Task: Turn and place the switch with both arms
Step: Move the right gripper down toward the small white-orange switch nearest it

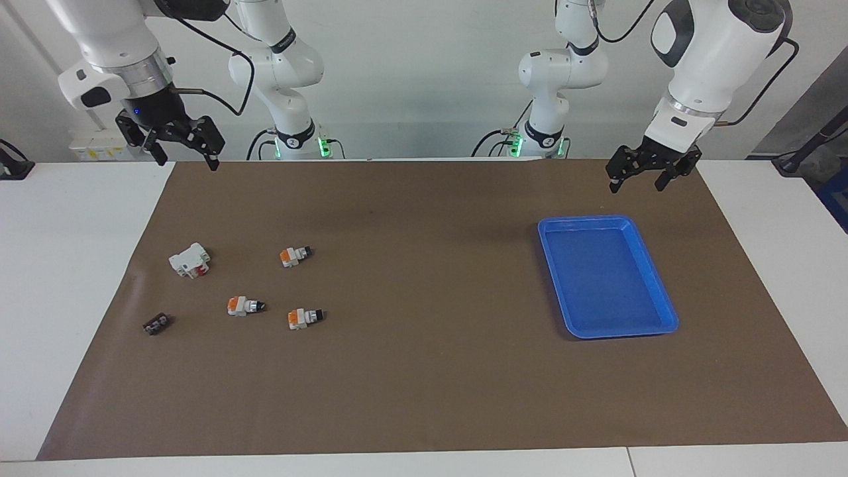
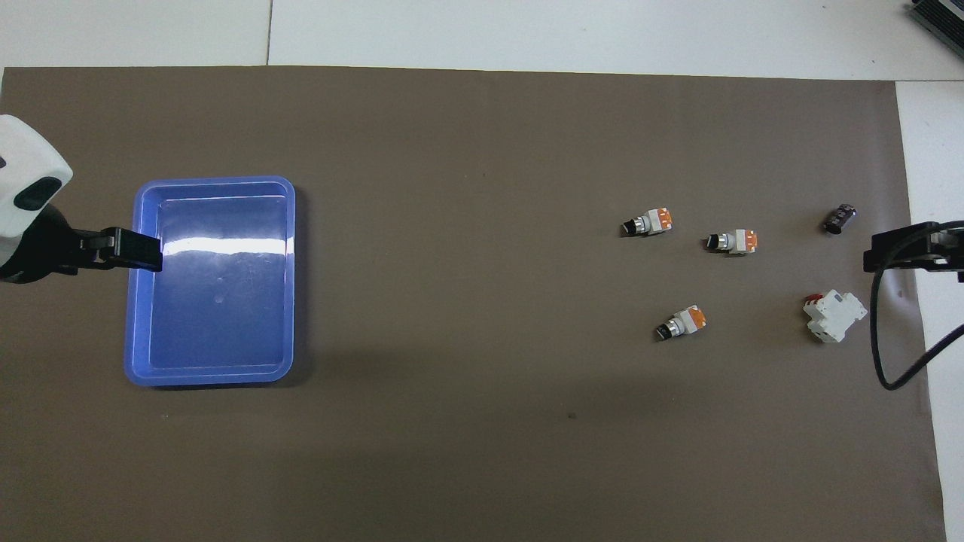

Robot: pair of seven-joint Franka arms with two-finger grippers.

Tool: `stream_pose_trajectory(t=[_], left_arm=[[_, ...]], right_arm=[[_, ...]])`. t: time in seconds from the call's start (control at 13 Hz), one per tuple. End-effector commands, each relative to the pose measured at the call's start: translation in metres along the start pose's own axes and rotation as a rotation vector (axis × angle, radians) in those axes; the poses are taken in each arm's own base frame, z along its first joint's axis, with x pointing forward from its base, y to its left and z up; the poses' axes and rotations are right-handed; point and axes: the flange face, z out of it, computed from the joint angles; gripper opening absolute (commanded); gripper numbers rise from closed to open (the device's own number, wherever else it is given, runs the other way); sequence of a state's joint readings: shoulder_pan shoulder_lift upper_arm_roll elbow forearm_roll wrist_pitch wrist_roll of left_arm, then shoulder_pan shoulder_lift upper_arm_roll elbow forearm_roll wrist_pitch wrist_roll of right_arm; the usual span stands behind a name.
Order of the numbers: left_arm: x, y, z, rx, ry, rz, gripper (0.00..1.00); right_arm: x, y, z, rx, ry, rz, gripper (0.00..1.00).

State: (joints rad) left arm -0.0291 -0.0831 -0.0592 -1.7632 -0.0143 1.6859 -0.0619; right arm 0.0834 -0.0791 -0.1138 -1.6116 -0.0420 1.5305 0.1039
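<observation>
Three switches lie on the brown mat toward the right arm's end, each white with an orange cap and a black knob. One switch [image 1: 295, 256] [image 2: 681, 322] lies nearest the robots. A second switch [image 1: 245, 305] [image 2: 733, 242] and a third switch [image 1: 305, 318] [image 2: 648, 221] lie farther out. My right gripper [image 1: 187, 159] [image 2: 877, 252] hangs open and empty, high over the mat's edge at that end. My left gripper [image 1: 637, 184] [image 2: 147, 252] is also open and empty, raised over the mat beside the blue tray [image 1: 583, 220] [image 2: 215, 183].
A bigger white block with red [image 1: 190, 260] [image 2: 834, 315] and a small dark brown piece [image 1: 157, 324] [image 2: 840, 218] lie beside the switches, toward the right arm's end. The tray holds nothing. A black cable [image 2: 877, 354] loops down from the right arm.
</observation>
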Motion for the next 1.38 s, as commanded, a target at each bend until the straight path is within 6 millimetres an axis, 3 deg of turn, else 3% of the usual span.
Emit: stream_pose_trajectory(t=[0.0,0.38,0.62,0.92,1.08,1.31], left_arm=[[-0.009,-0.004,-0.001,0.010,0.004,-0.006,1.00],[-0.009,-0.004,-0.002,0.010,0.005,-0.006,1.00],[-0.009,-0.004,-0.001,0.010,0.004,-0.006,1.00],[-0.009,-0.004,-0.001,0.010,0.004,-0.006,1.00],[-0.009,-0.004,-0.001,0.010,0.004,-0.006,1.00],[-0.009,-0.004,-0.001,0.010,0.004,-0.006,1.00]], right_arm=[[-0.003,0.001,-0.002,-0.011,-0.003,-0.016,1.00],[-0.004,0.007,-0.005,-0.010,0.010,-0.017,1.00],[-0.009,0.002,0.022,0.001,0.037,0.093,1.00],[-0.014,-0.021,0.103,0.051,0.064,0.451,1.00],[-0.011,-0.029,0.167,0.052,0.010,0.616,1.00],[-0.001,-0.068,0.240,0.096,-0.052,0.881,1.00]])
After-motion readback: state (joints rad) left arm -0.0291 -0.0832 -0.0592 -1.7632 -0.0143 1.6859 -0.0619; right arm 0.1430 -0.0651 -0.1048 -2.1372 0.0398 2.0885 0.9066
